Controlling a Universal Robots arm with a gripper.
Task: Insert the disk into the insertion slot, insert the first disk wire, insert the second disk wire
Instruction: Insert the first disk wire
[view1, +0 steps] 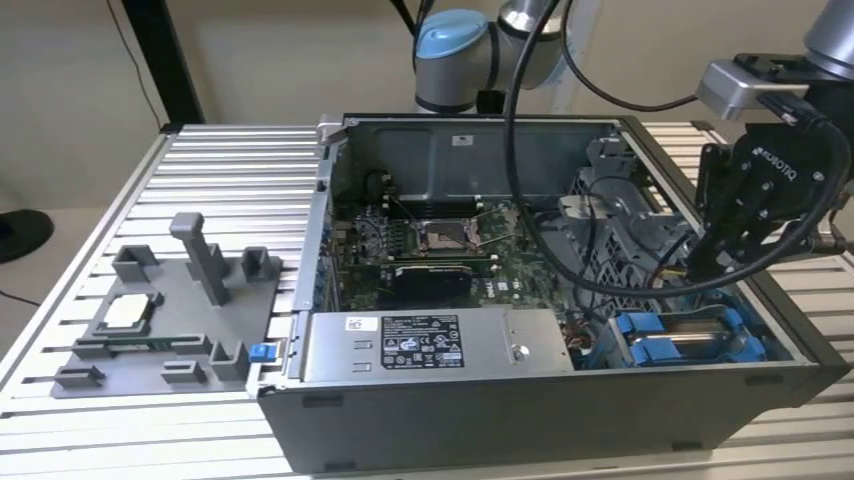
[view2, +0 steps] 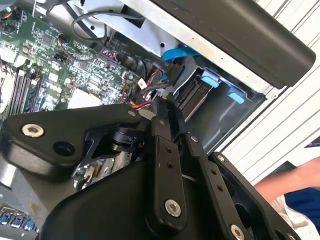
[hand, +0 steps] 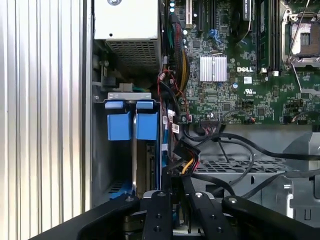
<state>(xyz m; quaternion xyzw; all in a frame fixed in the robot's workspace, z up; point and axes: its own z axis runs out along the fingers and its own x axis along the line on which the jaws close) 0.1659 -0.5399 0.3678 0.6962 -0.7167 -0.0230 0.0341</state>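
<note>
ribbed table beneath; first wrist view shows gripper pinched on disk wire.

The gripper hangs inside the open computer case, close above the blue-railed insertion slot at the exterior view's right.

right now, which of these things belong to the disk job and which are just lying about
Job:
disk, in the slot
wires, next to the end effector

Lying about:
power supply
motherboard
grey tray
a person's sleeve
</note>
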